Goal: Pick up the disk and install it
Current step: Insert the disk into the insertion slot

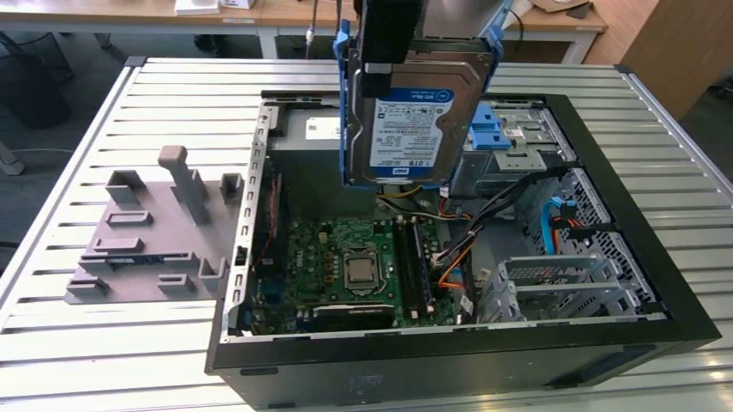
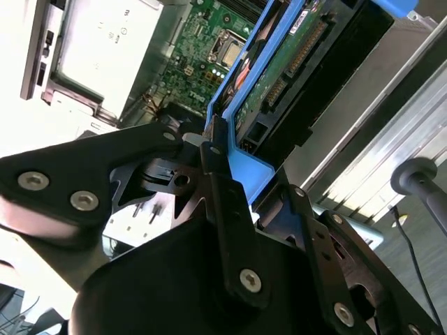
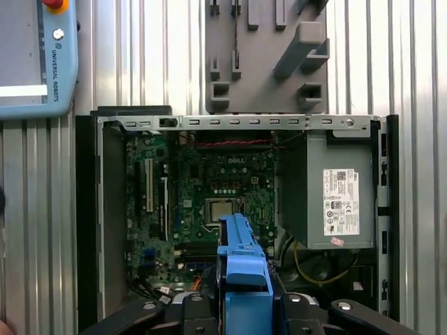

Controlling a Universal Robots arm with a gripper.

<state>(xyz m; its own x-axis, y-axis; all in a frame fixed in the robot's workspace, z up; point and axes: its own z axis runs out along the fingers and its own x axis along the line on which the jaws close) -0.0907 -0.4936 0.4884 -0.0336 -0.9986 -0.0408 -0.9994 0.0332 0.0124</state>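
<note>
- Clamped shut on the disk (image 1: 414,120) at its blue carrier frame by gripper (image 2: 225,157).
- Held upright above open computer case (image 1: 458,365), white-and-blue label facing exterior view.
- White sticker on grey box (image 3: 307,188); open room over motherboard (image 1: 343,253).

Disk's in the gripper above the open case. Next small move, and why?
Probably shift the disk sideways toward the empty bare-metal drive cage, at the exterior view's lower right. The gripper clamps it by its blue carrier, upright above the open case. The first wrist view puts it over the motherboard, not the cage.
</note>
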